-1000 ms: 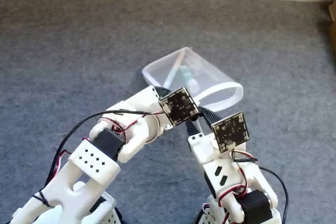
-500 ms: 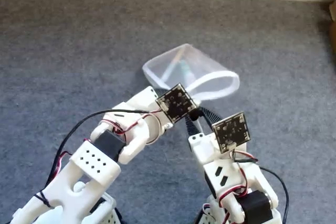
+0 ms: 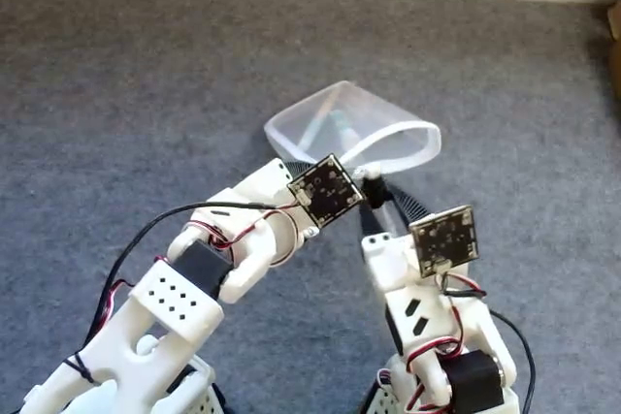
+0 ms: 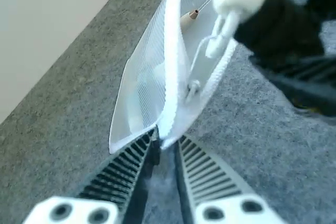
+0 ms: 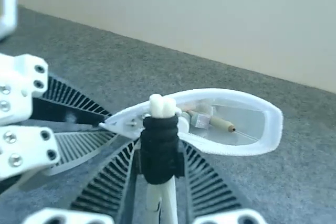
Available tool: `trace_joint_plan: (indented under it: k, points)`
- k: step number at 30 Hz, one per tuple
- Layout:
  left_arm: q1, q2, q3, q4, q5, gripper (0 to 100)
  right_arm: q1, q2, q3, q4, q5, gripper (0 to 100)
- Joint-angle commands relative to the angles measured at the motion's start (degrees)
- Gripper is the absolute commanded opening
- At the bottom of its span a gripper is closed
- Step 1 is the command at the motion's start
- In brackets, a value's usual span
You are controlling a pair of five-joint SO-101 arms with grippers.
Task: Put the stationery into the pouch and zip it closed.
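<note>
In the high view the pouch [image 3: 364,133] is held up by its corner over the grey table [image 3: 146,65] with its mouth gaping and the stationery [image 3: 330,125] faintly visible inside. The right gripper [image 3: 376,187] sits at the pouch's near edge. In the left wrist view the left gripper [image 4: 160,142] has its jaws pressed together on the pouch's end corner. The zipper pull [image 4: 216,43] rises from the slider [image 4: 193,86], which sits close to that corner. In the right wrist view the right gripper is clamped on the zipper pull's black-wrapped handle, and a pencil tip [image 5: 229,127] lies inside the open mouth beyond. Loading looks finished and the zipping step seems barely begun. The next move calls for drawing the pull along the mouth, away from the pinned corner, while the left gripper anchors the pouch.
</note>
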Motion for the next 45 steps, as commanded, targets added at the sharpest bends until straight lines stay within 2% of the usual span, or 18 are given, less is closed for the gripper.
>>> trace_joint_plan:
  k: [1,9,13,16,22,27,33,37,45]
  points:
    - [0.13,-1.19,-0.4,1.14,1.05,1,4.26,-0.48,-3.21,-3.74,0.18,0.6]
    - [-2.07,-1.19,-0.48,1.05,1.05,1,6.81,-0.22,-3.12,-4.88,0.44,0.6]
    - [-3.38,-1.54,-0.48,0.97,0.97,0,9.54,-0.22,0.57,-10.15,0.53,0.6]
    - [-3.38,-4.97,0.31,1.67,0.88,0,12.26,-0.22,4.35,-15.52,0.53,0.6]
    - [-3.38,-16.66,3.65,4.66,0.79,0,14.9,-0.22,6.46,-20.0,0.53,0.6]
    - [-4.97,-23.08,4.53,7.12,0.7,0,16.57,-0.22,6.46,-20.18,0.53,0.6]
    - [-7.25,-24.48,4.53,7.21,0.7,0,18.77,-0.22,6.46,-20.26,0.53,0.6]
    - [-8.92,-24.48,4.53,7.3,-1.85,0,18.95,-0.22,6.46,-20.26,0.53,0.6]
    - [-12.26,-27.56,4.53,11.96,-2.46,0,19.03,-0.13,6.55,-20.26,0.62,0.6]
